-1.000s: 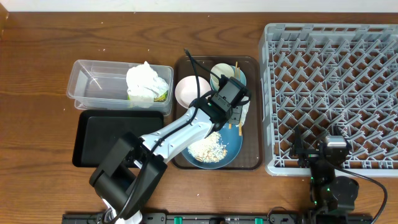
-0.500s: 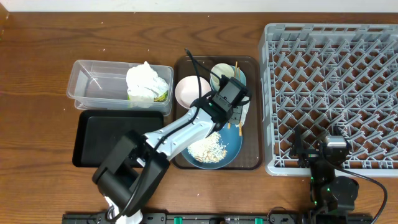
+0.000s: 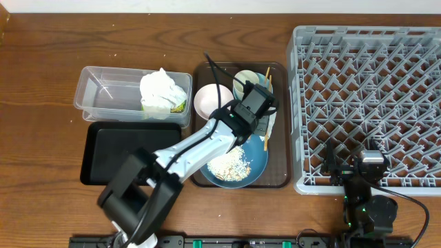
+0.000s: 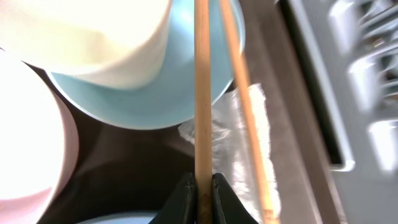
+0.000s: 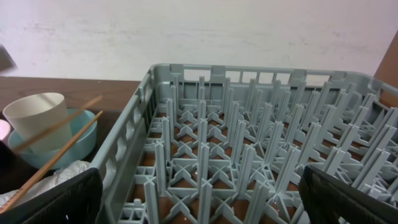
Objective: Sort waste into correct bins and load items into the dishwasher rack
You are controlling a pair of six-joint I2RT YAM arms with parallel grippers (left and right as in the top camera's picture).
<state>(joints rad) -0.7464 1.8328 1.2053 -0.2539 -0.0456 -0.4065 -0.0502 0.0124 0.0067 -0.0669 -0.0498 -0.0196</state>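
My left gripper (image 4: pixel 203 188) is shut on one wooden chopstick (image 4: pixel 202 93), which runs straight up between the jaws. A second chopstick (image 4: pixel 245 106) slants just to its right, over the crumpled silvery scrap (image 4: pixel 239 146). From overhead, the left gripper (image 3: pixel 261 127) hovers over the brown tray beside the cream cup (image 3: pixel 244 81), which stands in the light-blue dish (image 3: pixel 266 88). Rice grains (image 3: pixel 229 165) lie on the dark-blue plate (image 3: pixel 256 160). The pinkish bowl (image 3: pixel 206 100) is next to it. My right gripper (image 5: pixel 199 199) hangs open over the grey rack (image 3: pixel 372 89).
The brown serving tray (image 3: pixel 283 138) holds the dishes. The clear tub (image 3: pixel 103 96) at left contains white napkins (image 3: pixel 162 89) and a yellow-green wrapper (image 3: pixel 179 107). The black tray (image 3: pixel 124 155) lies in front of it. The right arm (image 3: pixel 365 200) sits at the rack's near edge.
The left gripper's jaws have closed onto the chopstick. The chopsticks' far ends have swung slightly right. The right arm has not moved.
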